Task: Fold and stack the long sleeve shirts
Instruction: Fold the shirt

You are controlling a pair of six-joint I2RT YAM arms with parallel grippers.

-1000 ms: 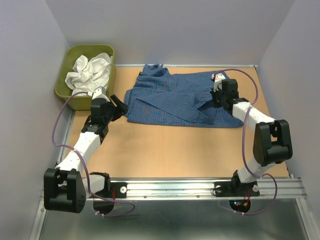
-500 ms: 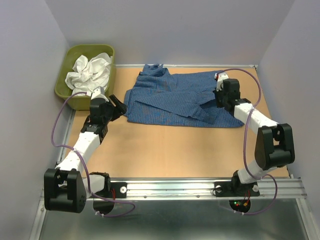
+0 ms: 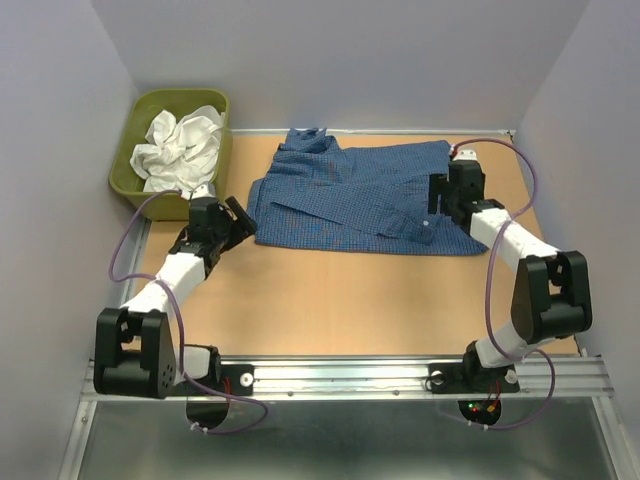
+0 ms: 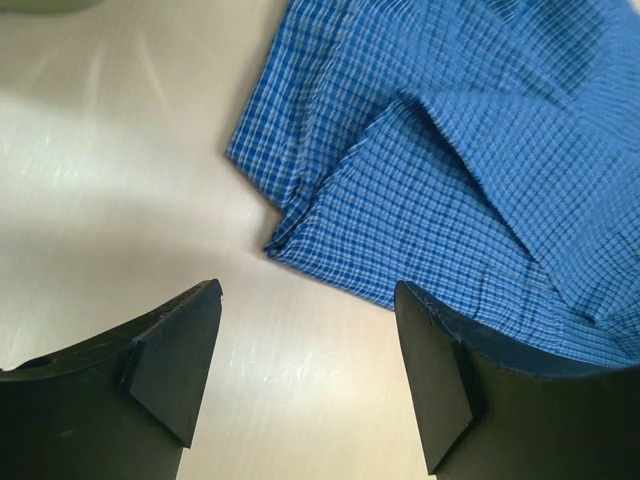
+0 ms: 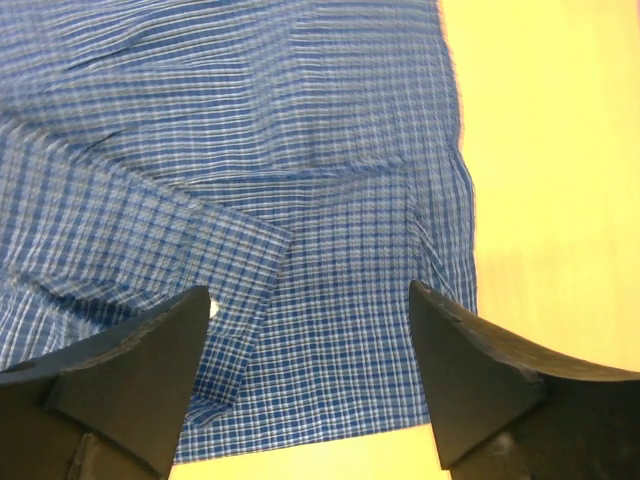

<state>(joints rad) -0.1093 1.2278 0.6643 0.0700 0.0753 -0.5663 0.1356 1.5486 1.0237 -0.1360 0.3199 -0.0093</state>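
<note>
A pale wooden table (image 3: 350, 290) sits inside a white-walled enclosure, with both arm bases bolted to a metal rail at its near edge. The dark blue checked button-up shirt (image 3: 340, 195) lies spread across the far middle of the table, collar toward the far left. One sleeve is laid diagonally over the shirt's body, its cuff (image 3: 422, 222) ending near the right hem.

At the far left corner, an olive-green tub (image 3: 122, 175) holds the white garment (image 3: 182, 142), bunched and unfolded.

The left gripper (image 3: 240, 220) hovers just beside the shirt's near left corner, jaws spread wide with only bare table and the cloth's edge between them. The right gripper (image 3: 436, 200) hangs over the shirt's right side above the cuff, jaws likewise apart and holding nothing.

As I judge it, the task is at an early stage. A sleeve has been brought in over the blue shirt, but the body is not yet folded into a compact shape. The white garment has not been taken out of the tub, and no stack exists.
</note>
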